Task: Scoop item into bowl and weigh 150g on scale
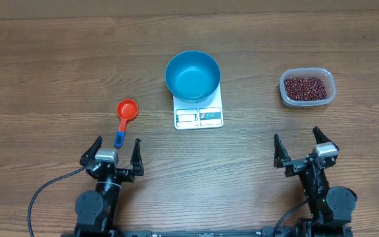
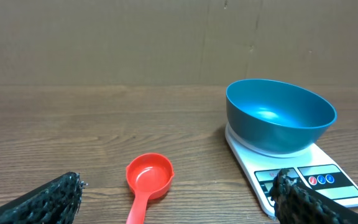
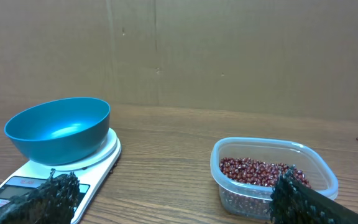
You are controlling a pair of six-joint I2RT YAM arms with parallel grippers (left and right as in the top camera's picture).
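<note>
Left fingers and right fingers, spread wide and empty, point level and forward, well above the table.

No writing can be read anywhere in view.
The scale, ahead of the left tool and off to its right, carries two label panels and small coloured round marks along its near edge, but the print there is too small and blurred to read in any view.
</note>
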